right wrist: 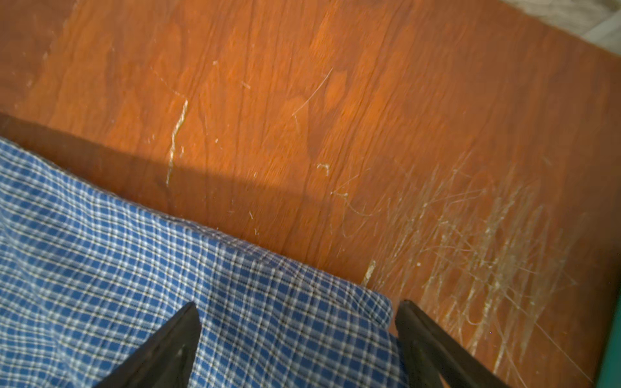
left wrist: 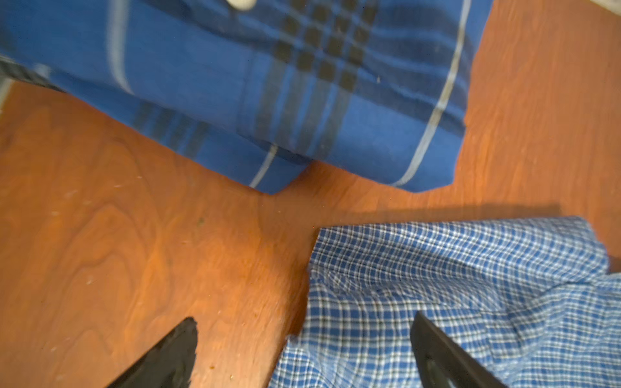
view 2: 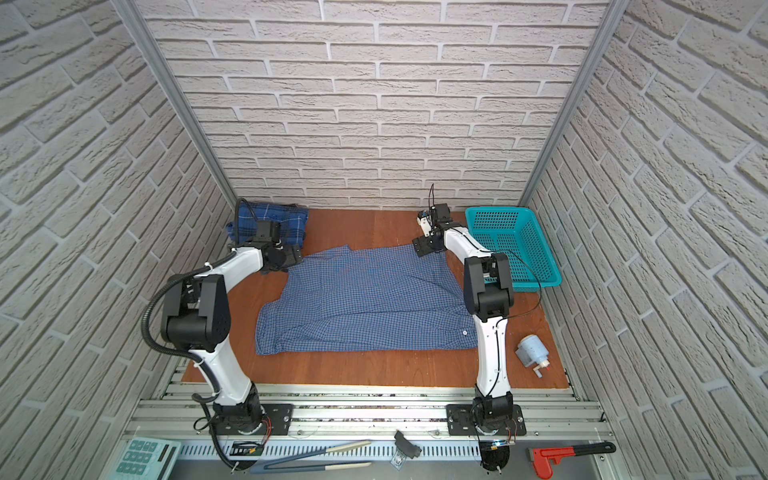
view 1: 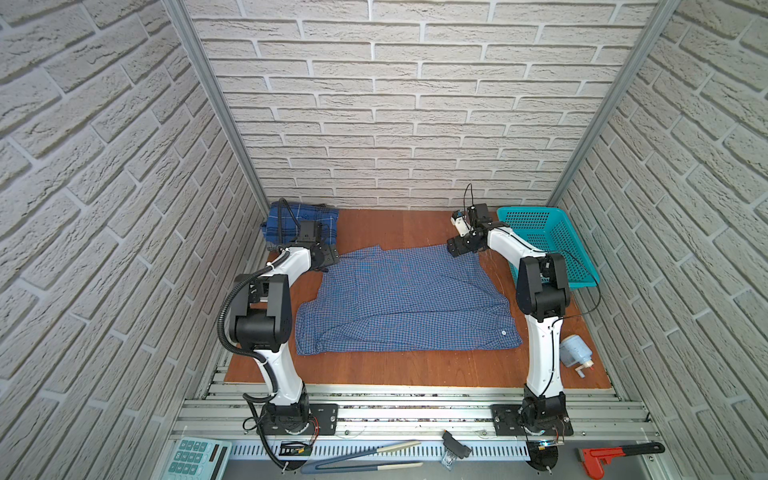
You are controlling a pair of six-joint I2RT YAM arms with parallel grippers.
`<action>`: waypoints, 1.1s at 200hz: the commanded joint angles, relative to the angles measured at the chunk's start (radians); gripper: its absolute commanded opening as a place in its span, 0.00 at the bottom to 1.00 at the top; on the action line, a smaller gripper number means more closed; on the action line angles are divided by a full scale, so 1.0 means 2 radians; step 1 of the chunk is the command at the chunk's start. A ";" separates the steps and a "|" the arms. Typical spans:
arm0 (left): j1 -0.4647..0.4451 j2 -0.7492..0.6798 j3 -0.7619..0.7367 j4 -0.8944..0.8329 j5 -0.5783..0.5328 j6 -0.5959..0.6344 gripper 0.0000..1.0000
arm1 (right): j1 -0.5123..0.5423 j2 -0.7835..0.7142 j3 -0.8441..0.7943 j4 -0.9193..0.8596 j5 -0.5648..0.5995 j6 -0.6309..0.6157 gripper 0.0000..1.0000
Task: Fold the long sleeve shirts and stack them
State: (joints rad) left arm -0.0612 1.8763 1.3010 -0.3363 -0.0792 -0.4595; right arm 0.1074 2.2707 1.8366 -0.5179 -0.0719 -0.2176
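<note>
A light blue small-check long sleeve shirt [view 1: 407,299] [view 2: 365,299] lies spread over the middle of the wooden table, half folded, with one white button showing near its front right. A darker royal-blue plaid shirt [view 1: 324,222] [view 2: 291,220] sits folded at the back left corner. My left gripper [view 1: 325,266] [left wrist: 304,319] hangs open over the check shirt's far left edge [left wrist: 437,295]; the plaid shirt [left wrist: 302,84] lies just beyond it. Over the check shirt's far right corner [right wrist: 268,302] my right gripper [view 1: 453,248] [right wrist: 298,305] stands open, holding nothing.
A teal perforated basket [view 1: 548,245] stands at the back right, close to the right arm. A pale blue device [view 1: 575,351] lies at the front right of the table [view 1: 415,370]. Brick walls close in three sides. A calculator, tongs and a red wrench lie below the front rails.
</note>
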 commanded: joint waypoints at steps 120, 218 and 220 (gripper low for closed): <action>-0.005 0.046 0.067 -0.029 0.022 0.052 0.97 | -0.003 0.038 0.071 -0.029 -0.039 -0.055 0.84; -0.016 0.046 0.063 0.006 0.149 0.047 0.18 | -0.002 -0.004 0.083 -0.040 -0.075 -0.048 0.17; -0.016 0.043 0.063 0.007 0.152 0.047 0.16 | -0.002 -0.008 0.083 -0.039 -0.076 -0.047 0.15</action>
State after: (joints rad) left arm -0.0887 1.9999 1.4277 -0.3580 0.1299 -0.3676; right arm 0.1043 2.3852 1.9804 -0.6125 -0.1871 -0.3252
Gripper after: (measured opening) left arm 0.251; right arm 0.229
